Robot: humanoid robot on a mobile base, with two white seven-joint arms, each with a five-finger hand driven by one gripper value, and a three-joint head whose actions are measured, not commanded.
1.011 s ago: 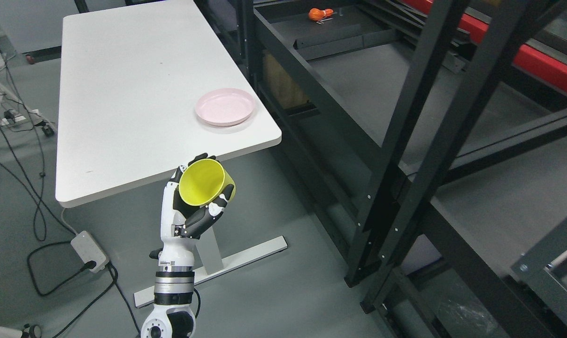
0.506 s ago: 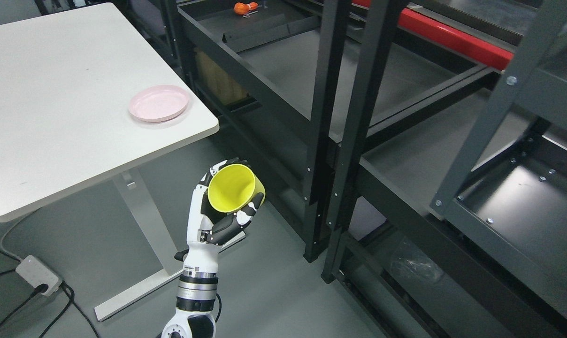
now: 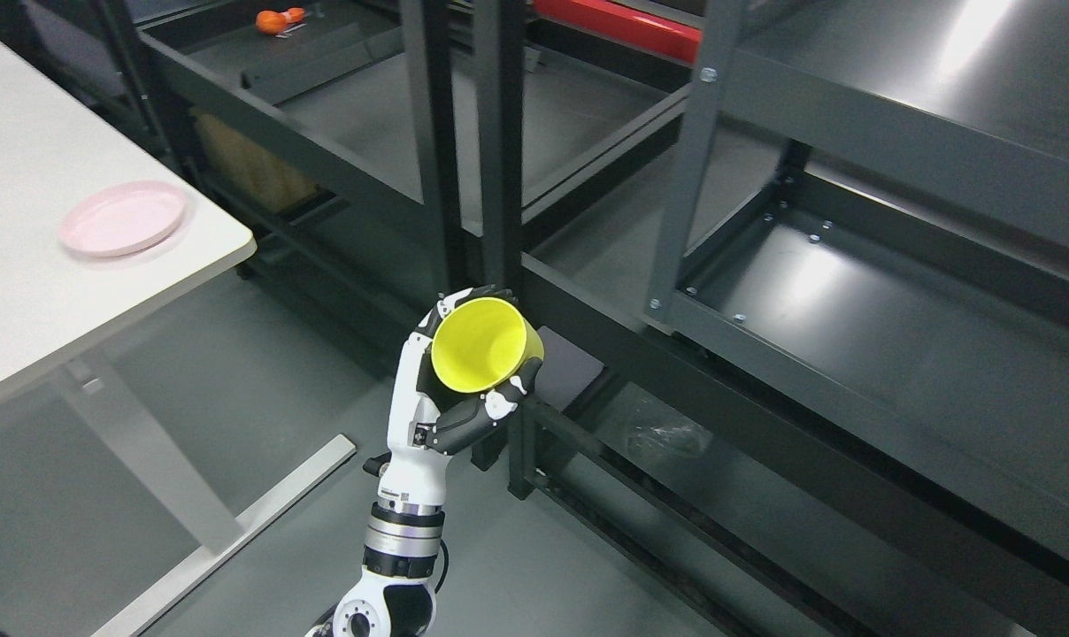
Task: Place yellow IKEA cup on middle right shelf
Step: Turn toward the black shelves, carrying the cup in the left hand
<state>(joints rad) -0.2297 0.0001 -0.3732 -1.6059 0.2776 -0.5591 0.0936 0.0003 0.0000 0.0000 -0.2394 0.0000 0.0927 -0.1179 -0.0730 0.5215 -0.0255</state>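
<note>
Left hand (image 3: 446, 398) rises from 6 o'clock, fingers closed round the yellow cup (image 3: 486, 345), mouth tilted toward camera, held before the dark shelving (image 3: 853, 292); pink plate (image 3: 124, 218) on white table (image 3: 21, 301) at 9 o'clock.

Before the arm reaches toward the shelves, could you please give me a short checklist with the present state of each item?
1. Grip: left hand is closed around the yellow cup, off the table: ok.
2. Cup contents: the inside looks empty, so tilting spills nothing: ok.
3. Cup position: not yet over any shelf board; it hangs in front of the black post: not ok.
4. Landing spot: the dark shelf to the right looks bare: ok.
5. Which level counts as the middle one: cannot tell.
6. Pink plate on the table is well aside: ok.
</note>
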